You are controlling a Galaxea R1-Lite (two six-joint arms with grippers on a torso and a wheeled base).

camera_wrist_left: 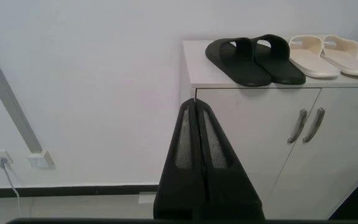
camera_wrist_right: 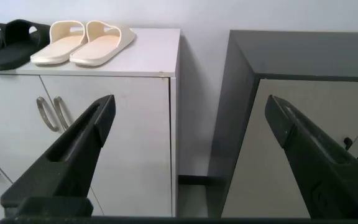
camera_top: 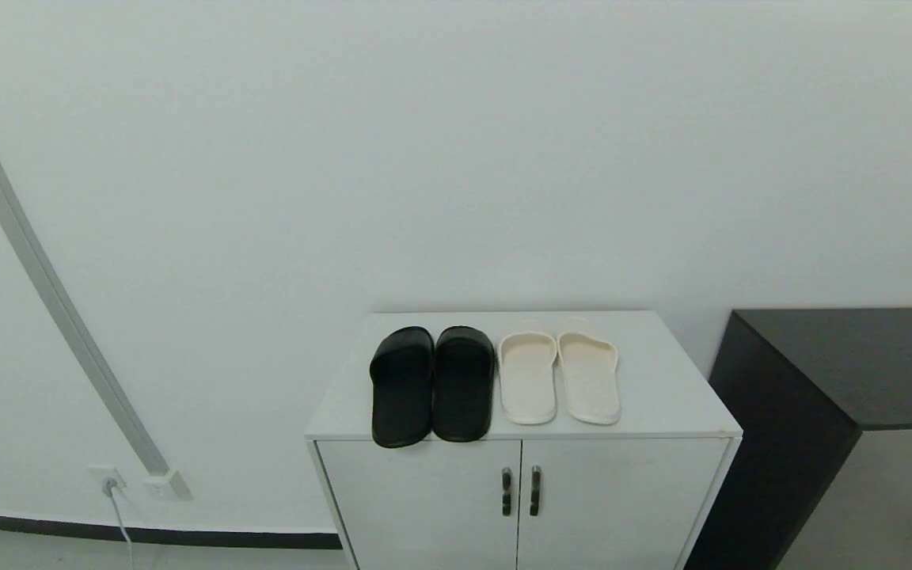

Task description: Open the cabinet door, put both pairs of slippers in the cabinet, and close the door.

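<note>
In the head view, the white cabinet point(camera_top: 424, 499) stands against the wall with both doors closed, its two handles point(camera_top: 535, 491) side by side at the middle. The black slippers point(camera_top: 460, 385) and the cream slippers point(camera_top: 527, 380) lie in a row on its top, black on the left. A dark cabinet point(camera_top: 788, 443) stands just to the right.

In the left wrist view, the left hand point(camera_wrist_left: 195, 106) has its fingers pressed together, level with the cabinet's left top corner.

In the right wrist view, the right hand point(camera_wrist_right: 190, 109) is spread wide, facing the gap between the two cabinets.
</note>
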